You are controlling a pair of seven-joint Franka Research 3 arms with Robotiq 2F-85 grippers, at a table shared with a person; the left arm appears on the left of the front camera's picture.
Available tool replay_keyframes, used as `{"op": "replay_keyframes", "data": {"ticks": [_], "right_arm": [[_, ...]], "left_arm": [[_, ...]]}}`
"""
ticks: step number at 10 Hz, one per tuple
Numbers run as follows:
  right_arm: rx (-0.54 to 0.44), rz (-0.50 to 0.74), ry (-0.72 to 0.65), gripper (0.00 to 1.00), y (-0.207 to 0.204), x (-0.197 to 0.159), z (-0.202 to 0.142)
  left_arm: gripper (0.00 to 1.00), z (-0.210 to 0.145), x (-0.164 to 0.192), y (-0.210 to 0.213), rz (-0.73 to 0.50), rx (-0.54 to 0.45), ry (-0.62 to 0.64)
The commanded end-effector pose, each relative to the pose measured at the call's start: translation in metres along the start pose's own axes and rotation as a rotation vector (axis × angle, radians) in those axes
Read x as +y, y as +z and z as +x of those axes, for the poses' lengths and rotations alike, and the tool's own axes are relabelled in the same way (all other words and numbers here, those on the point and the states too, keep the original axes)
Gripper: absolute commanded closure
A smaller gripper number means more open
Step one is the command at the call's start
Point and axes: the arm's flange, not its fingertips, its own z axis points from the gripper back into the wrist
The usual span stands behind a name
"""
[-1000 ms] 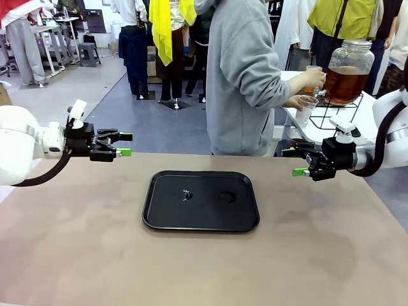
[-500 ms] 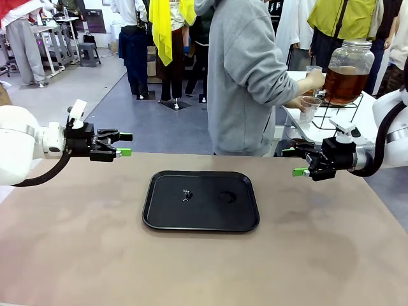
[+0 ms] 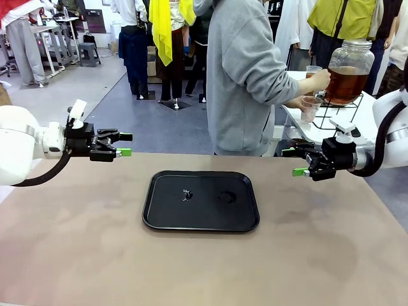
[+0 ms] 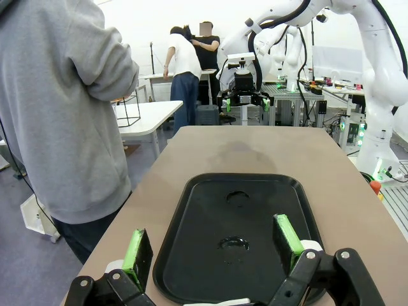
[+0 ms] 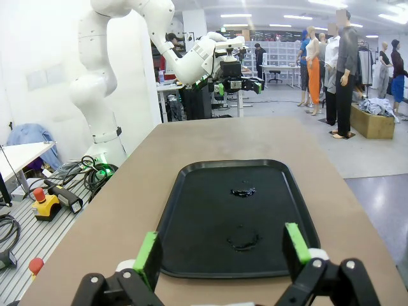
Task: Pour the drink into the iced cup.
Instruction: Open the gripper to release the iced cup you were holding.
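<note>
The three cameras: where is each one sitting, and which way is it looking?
Front view: sits between the arms, looks across the table at the person filling a cup at the dispenser jar; shows the left gripper and right gripper, both open.
Left wrist view: rides the left arm, looks along its green pads over the black tray toward the right arm.
Right wrist view: rides the right arm, looks across the tray toward the left arm.
Shared: both wrist views show the tray from opposite ends.
</note>
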Motion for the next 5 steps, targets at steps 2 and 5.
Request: {"op": "replay_keyframes", "data": {"ticks": [2,5], "right_arm": [[0.009,0.000,-0.003,0.00,-0.0019,-0.0010,0.0053],[0.009,0.000,-0.003,0.00,-0.0019,-0.0010,0.0053]], "left_arm": [[0.00,0.0027,0.0002,-0.0002,-0.003,-0.003,0.002],[0.00,0.0027,0.0002,-0.0002,-0.003,-0.003,0.002]]}}
